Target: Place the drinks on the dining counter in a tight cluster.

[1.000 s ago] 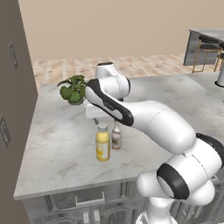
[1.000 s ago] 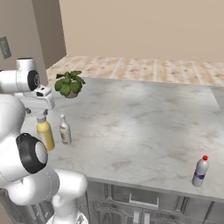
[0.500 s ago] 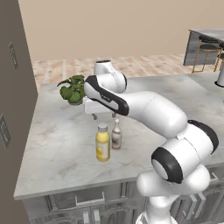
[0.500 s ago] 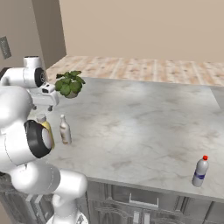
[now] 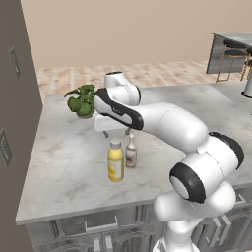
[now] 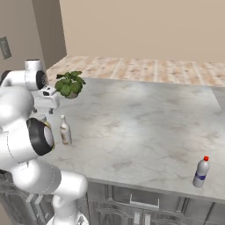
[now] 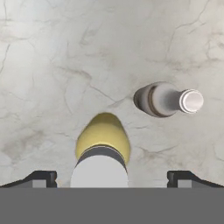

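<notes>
You get both base views looking forward and down over the dining counter; your hand view looks straight down on it, close.

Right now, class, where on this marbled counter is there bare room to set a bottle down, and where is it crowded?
Bare marble runs from the brown-and-white bottle across the middle to the red-capped silver bottle near the front right edge. The left end is crowded: potted plant, yellow bottle beside the brown-and-white one, and the open end effector above them.

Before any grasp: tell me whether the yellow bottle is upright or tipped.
Upright. The yellow bottle stands on its base on the counter, cap on top; the hand view looks straight down on its cap.
</notes>
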You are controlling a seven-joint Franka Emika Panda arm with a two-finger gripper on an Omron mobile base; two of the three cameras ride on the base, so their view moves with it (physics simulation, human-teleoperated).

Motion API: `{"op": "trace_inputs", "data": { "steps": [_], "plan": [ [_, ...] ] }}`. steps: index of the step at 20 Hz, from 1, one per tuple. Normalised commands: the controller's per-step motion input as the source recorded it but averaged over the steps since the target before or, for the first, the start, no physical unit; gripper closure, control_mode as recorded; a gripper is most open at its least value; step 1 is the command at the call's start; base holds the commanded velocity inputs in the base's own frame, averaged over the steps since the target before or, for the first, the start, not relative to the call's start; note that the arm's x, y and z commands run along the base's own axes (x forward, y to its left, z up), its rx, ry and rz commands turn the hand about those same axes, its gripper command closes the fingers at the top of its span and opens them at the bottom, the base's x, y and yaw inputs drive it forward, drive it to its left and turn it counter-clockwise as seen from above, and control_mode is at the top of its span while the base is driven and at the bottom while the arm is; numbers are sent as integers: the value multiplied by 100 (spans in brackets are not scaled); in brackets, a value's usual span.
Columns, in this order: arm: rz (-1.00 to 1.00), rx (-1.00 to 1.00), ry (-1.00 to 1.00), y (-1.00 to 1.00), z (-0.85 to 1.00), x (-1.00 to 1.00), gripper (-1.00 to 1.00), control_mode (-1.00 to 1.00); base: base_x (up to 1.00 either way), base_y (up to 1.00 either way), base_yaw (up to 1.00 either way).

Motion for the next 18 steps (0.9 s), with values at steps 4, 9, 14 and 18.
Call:
{"op": "trace_inputs", "data": {
  "steps": [4,9,14,18],
  "plan": [
    [0,0,0,0,0,-16,-100,-100,0,0,0],
    [0,0,0,0,0,-12,-100,-100,0,0,0],
    [0,0,0,1,-4,0,-100,-100,0,0,0],
    [0,0,0,1,-16,0,-100,-100,0,0,0]
  ]
}}
